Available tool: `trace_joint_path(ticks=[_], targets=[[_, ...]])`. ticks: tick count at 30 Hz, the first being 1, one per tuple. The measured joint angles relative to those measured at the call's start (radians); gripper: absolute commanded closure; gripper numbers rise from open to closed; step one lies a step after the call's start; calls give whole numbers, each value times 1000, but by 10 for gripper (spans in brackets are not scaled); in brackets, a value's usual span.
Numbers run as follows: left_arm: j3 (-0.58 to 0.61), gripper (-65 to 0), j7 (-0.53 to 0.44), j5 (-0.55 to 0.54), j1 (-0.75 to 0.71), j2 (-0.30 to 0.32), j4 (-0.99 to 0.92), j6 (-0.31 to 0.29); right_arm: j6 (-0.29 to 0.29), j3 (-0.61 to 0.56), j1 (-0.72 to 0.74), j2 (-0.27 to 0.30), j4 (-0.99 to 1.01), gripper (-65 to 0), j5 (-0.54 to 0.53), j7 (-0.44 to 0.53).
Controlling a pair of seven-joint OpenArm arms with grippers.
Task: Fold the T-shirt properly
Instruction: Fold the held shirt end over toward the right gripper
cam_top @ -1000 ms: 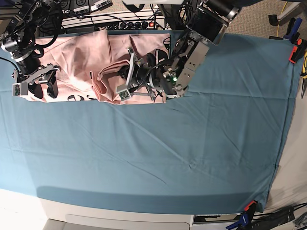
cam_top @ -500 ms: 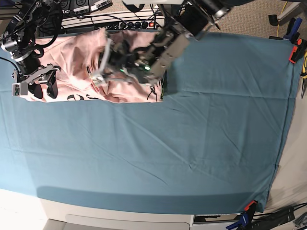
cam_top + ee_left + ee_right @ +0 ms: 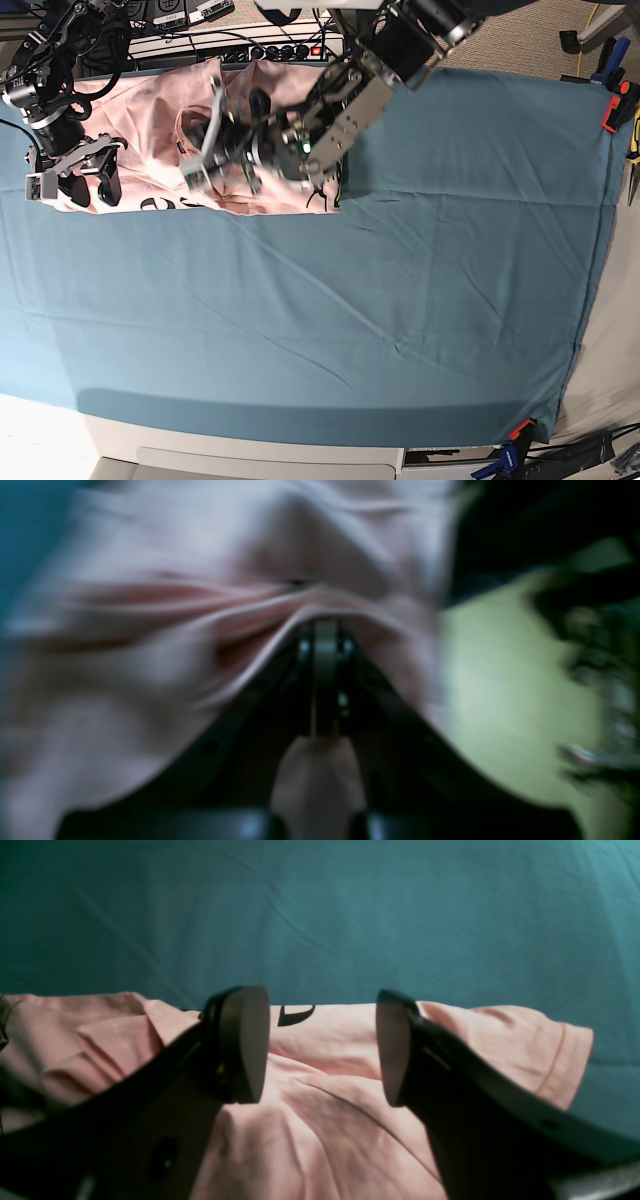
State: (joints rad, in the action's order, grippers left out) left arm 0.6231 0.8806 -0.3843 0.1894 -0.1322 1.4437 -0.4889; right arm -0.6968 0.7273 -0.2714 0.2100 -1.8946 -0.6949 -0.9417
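Here the T-shirt [image 3: 160, 120] lies bunched at the far left of the worktop [image 3: 400, 300], on its teal cloth. The left pincer [image 3: 325, 635] is clamped tight on a pink fold of the T-shirt, the fabric draped over its tips; that view is blurred. The right pincer [image 3: 320, 1045] stands wide apart high above the shirt, holding nothing, black lettering [image 3: 295, 1015] showing between its fingers [image 3: 245, 1040].
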Motion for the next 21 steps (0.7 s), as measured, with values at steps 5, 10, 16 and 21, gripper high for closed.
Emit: trace_joint_path(ticks=[5, 10, 16, 21], targets=[[-13, 0, -107, 107, 49, 0, -28, 49, 0, 0, 0, 0, 0, -338, -1, 0], [-10, 0, -135, 133, 44, 0, -66, 93, 0, 0, 0, 0, 0, -338, -1, 0], [-20, 0, 137, 129, 61, 0, -74, 118, 0, 0, 0, 0, 0, -338, -1, 0], [-119, 0, 212, -100, 91, 22, -31, 123, 0, 0, 0, 0, 0, -338, 0, 0]])
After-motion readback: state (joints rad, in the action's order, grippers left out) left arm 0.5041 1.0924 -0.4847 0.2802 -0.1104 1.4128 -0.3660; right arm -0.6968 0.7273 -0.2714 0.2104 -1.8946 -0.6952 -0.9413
